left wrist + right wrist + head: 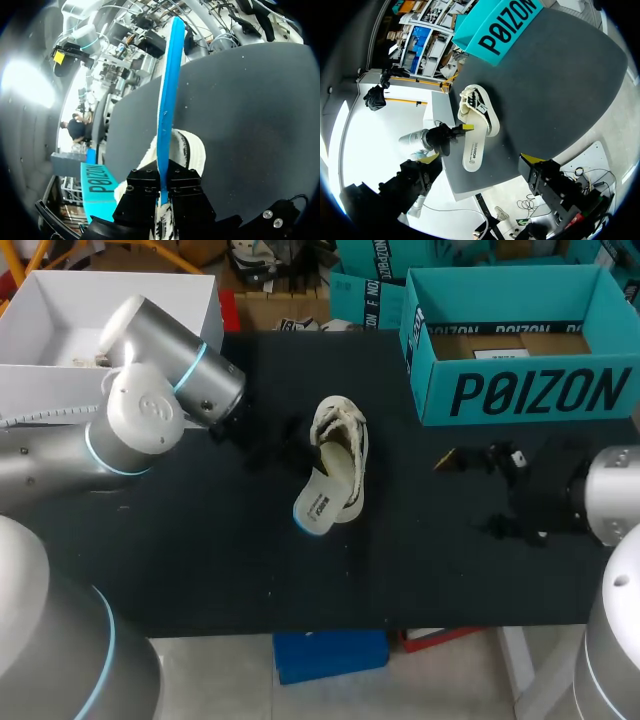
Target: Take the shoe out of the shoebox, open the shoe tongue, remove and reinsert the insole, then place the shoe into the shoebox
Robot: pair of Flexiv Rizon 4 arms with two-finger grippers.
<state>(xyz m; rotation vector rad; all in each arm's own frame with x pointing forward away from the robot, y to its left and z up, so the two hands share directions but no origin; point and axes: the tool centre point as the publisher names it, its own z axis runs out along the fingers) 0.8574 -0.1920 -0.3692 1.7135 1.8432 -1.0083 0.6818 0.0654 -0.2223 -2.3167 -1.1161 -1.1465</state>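
On black matte tabletop [200, 560], cream lace-up shoe [340, 455] lying near middle, well apart from teal cardboard shoebox [520, 390]. Pinching blue-backed white foam insole [318, 508] (seemingly partly out of shoe) with left gripper [163, 182]; right gripper [481, 159] spread, empty. Could drag unbraced shoe along, or buckle insole.

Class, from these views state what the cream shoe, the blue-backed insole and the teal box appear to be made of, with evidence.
The cream lace-up shoe looks like matte canvas or similar textile: soft, laced upper. The thin white-topped blue-backed insole seems foam: it curves freely. The teal open shoebox looks like matte cardboard: flat walls, brown inside.
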